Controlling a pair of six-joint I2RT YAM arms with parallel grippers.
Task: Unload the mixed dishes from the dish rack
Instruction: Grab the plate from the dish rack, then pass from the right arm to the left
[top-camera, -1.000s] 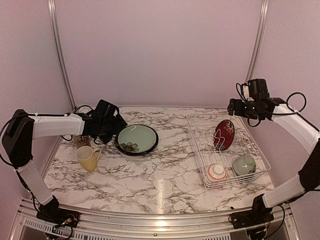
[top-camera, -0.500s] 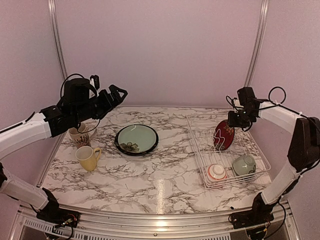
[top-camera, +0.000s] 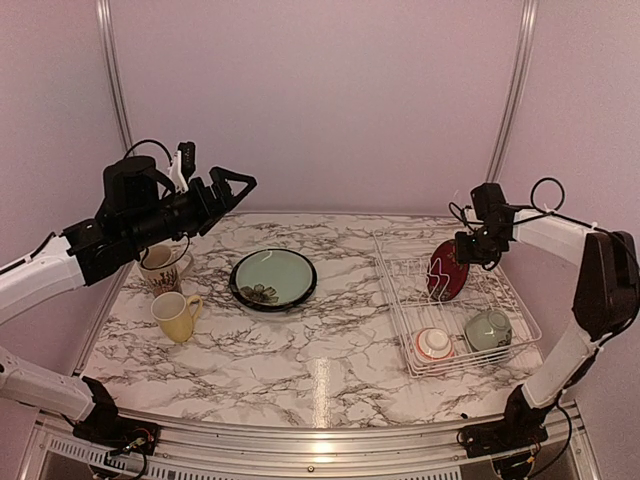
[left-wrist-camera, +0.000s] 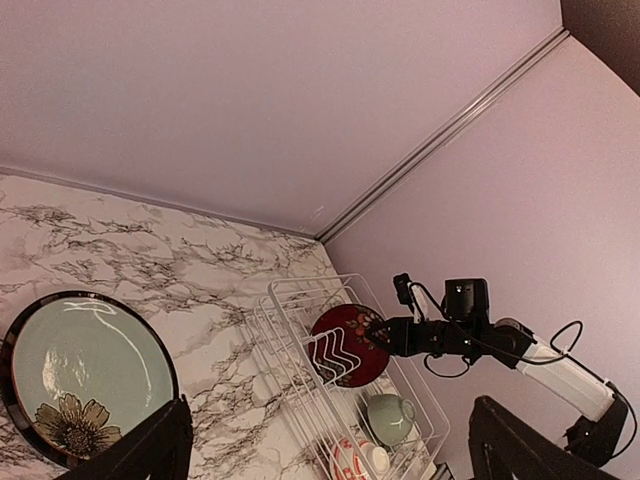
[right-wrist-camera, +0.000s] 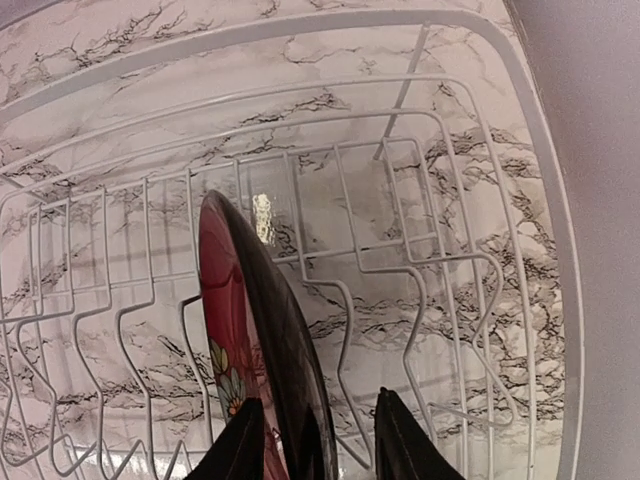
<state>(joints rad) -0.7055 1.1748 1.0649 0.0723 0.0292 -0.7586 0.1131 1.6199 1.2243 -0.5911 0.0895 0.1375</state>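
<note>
Left gripper (top-camera: 212, 178): raised high over the far left corner of the counter (top-camera: 320, 375), jaws spread wide, holding nothing.
Right gripper (right-wrist-camera: 320, 440): down at the top rim of the red plate (top-camera: 449, 268), one finger on each side of it. The jaws are narrowed but not clamped; the wrist view shows a gap between the plate's dark back and the right-hand finger.
Rack (top-camera: 396, 305): white wire, along the right edge of the counter, its far end near the far right corner.
Red plate: stands on edge between the tines in the far half of the rack, leaning slightly.
White bowl (top-camera: 434, 344): red-rimmed, upside down in the rack's near left corner.
Green bowl (top-camera: 488, 329): tipped over in the rack's near right corner, just beside the white bowl.
Green plate (top-camera: 273, 278): black-rimmed, flat on the counter, left of the rack and towards the far edge.
Yellow mug (top-camera: 177, 315): upright near the left edge, handle towards the green plate.
Printed mug (top-camera: 160, 268): upright beyond the yellow mug, towards the far left corner, partly hidden by the left arm.
</note>
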